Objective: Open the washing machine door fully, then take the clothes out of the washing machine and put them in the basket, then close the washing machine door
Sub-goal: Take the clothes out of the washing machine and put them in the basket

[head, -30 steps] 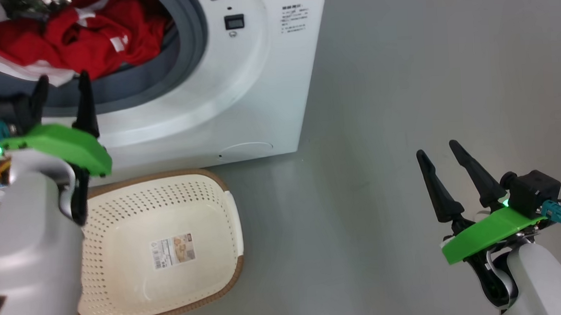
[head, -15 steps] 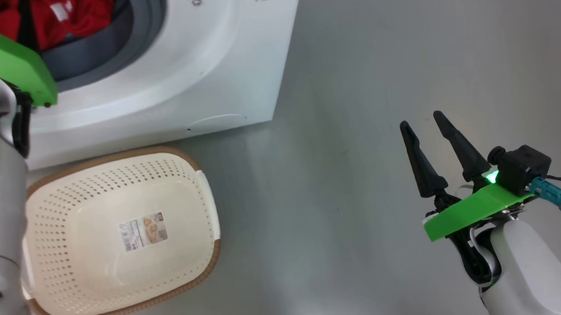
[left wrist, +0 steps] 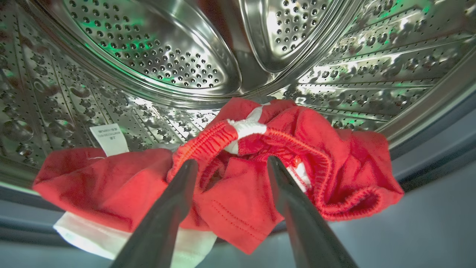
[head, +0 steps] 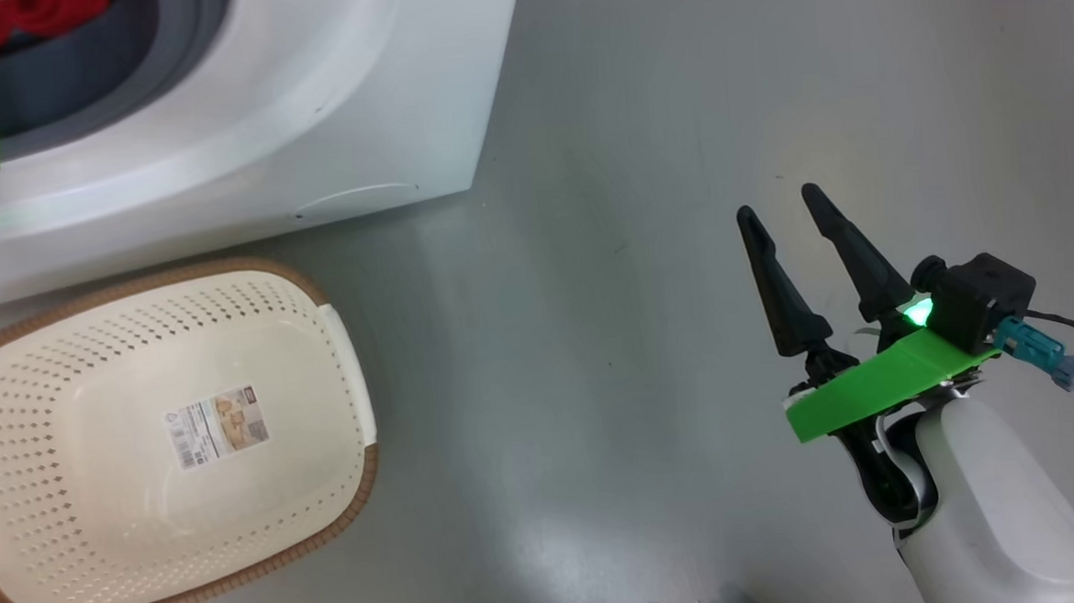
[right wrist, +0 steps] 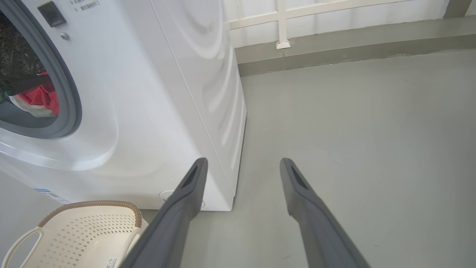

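Left claw advanced into washing machine; clothes between spread fingertips.

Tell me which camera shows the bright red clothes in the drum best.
The left wrist view: the bright red clothes lie close up in the perforated steel drum, white trim and label visible. The head view catches a red scrap at its top-left corner; the right wrist view, a small patch through the white washing machine's opening.

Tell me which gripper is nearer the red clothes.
Left. The left gripper reaches into the washing machine, open right at the clothes; the right gripper hangs open over the floor, off to the machine's side.
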Controlling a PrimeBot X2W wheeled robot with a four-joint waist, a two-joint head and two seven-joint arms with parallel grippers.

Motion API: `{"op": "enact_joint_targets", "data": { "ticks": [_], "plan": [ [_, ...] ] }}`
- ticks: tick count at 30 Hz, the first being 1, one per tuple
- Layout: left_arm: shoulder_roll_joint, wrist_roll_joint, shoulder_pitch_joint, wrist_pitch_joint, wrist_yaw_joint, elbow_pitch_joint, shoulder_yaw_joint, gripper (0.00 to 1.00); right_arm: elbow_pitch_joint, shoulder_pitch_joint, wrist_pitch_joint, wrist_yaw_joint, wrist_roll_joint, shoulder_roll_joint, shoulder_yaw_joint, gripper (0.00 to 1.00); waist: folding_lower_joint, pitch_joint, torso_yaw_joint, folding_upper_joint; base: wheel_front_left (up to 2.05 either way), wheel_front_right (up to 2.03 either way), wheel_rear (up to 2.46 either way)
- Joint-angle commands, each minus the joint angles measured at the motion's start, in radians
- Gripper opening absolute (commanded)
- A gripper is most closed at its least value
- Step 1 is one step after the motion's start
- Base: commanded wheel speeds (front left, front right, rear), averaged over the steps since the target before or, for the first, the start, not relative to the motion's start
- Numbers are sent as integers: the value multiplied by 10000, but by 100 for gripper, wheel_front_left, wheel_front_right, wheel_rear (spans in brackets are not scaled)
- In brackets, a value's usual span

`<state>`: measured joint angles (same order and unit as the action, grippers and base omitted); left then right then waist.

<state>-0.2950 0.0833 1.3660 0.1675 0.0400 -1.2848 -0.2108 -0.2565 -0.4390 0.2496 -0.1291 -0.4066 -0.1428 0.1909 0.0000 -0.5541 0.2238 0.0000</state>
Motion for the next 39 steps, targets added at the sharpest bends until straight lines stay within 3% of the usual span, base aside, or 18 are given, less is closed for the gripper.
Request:
{"op": "enact_joint_targets", "data": {
  "ticks": [1, 7, 17, 19, 20, 21, 22, 23, 32, 39],
  "plan": [
    [-573, -51, 335, 67, -134, 148, 22, 100, 242, -36, 122, -16, 29, 63, 255, 100, 0, -127, 105, 0, 0, 0, 0],
    [-843, -255, 570, 206, -607, 74, -220, 100, 238, -189, 122, -16, 16, 94, 429, 100, 0, -325, 142, 0, 0, 0, 0],
    [-1282, -389, 663, 258, -812, -3, -526, 98, 204, -415, 122, -16, -65, 216, 751, 100, 0, -418, 401, 0, 0, 0, 0],
    [-1333, -393, 650, 192, -768, -14, -584, 49, 209, -424, 122, -16, -72, 234, 750, 100, 0, -418, 431, 0, 0, 0, 0],
    [-1348, -370, 636, 197, -764, -18, -588, 34, 213, -413, 122, -16, -75, 242, 746, 100, 0, -407, 443, 0, 0, 0, 0],
    [-1348, -370, 636, 197, -764, -18, -588, 34, 213, -413, 122, -16, -75, 242, 746, 100, 0, -407, 443, 0, 0, 0, 0],
    [-1361, -355, 613, 198, -768, -22, -597, 7, 213, -391, 122, -16, -79, 246, 738, 100, 0, -393, 447, 0, 0, 0, 0],
    [-1368, -349, 575, 153, -741, -26, -624, 0, 206, -367, 122, -16, -85, 246, 733, 100, 0, -377, 447, 0, 0, 0, 0],
    [-992, 103, 222, 606, -691, -39, -474, 0, 95, -220, 122, -16, -88, 101, 593, 100, 0, 34, 204, 0, 0, 0, 0],
    [-336, 1546, -927, 932, -292, 692, 725, 0, 55, 65, 122, -16, -58, -49, 522, 100, 0, 844, -137, 0, 0, 0, 0]
  ]
}}
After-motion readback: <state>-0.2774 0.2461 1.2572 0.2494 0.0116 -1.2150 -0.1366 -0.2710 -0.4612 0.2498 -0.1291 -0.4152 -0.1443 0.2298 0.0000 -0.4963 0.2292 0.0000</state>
